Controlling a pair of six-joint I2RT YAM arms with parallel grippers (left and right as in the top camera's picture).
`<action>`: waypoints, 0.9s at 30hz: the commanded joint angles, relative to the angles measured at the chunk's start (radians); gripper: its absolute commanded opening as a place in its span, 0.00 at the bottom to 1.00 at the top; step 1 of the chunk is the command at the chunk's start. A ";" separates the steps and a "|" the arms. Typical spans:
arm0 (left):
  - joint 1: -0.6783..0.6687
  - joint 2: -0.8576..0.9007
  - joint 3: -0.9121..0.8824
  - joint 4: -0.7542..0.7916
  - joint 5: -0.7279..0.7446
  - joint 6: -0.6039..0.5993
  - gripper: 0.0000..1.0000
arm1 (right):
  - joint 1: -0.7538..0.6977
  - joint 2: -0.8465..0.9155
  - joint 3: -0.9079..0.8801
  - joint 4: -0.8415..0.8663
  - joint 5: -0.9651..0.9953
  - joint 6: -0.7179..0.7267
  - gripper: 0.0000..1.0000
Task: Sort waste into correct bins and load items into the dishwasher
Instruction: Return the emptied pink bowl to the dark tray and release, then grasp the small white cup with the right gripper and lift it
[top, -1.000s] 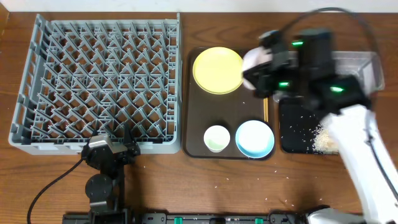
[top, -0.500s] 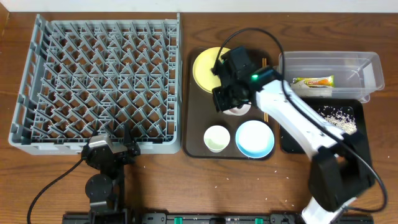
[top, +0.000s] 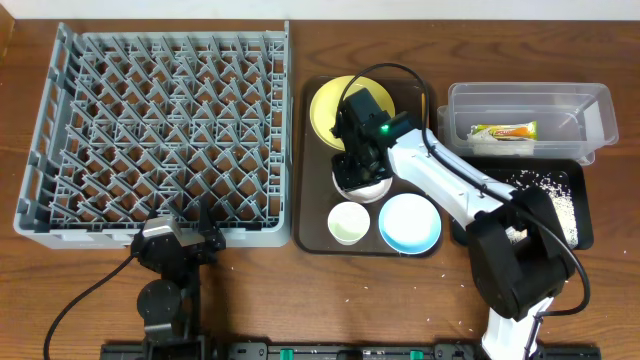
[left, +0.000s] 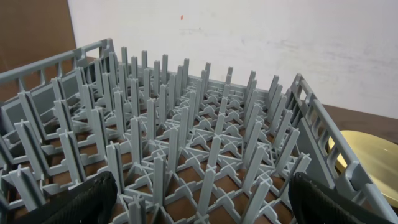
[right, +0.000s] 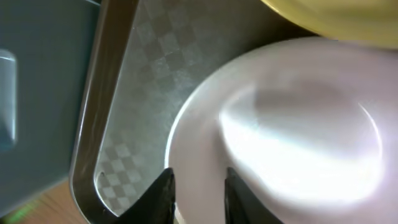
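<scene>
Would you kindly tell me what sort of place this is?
Probably a lab tabletop staged as a dish-clearing station: a grey dish rack, a brown serving tray, and a clear container holding a wrapper.

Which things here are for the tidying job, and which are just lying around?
For the job: yellow plate, white bowl, blue bowl, green cup, wrapper, crumbs, clear container, black tray, grey rack.
Just lying about: brown tray.
</scene>
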 joint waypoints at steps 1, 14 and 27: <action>0.004 -0.006 -0.019 -0.039 -0.010 0.006 0.89 | 0.008 -0.019 0.031 -0.007 0.002 0.006 0.28; 0.004 -0.006 -0.019 -0.039 -0.010 0.006 0.89 | -0.005 -0.189 0.207 -0.265 0.041 -0.035 0.56; 0.004 -0.006 -0.019 -0.039 -0.010 0.006 0.89 | 0.050 -0.188 0.002 -0.327 0.040 0.058 0.52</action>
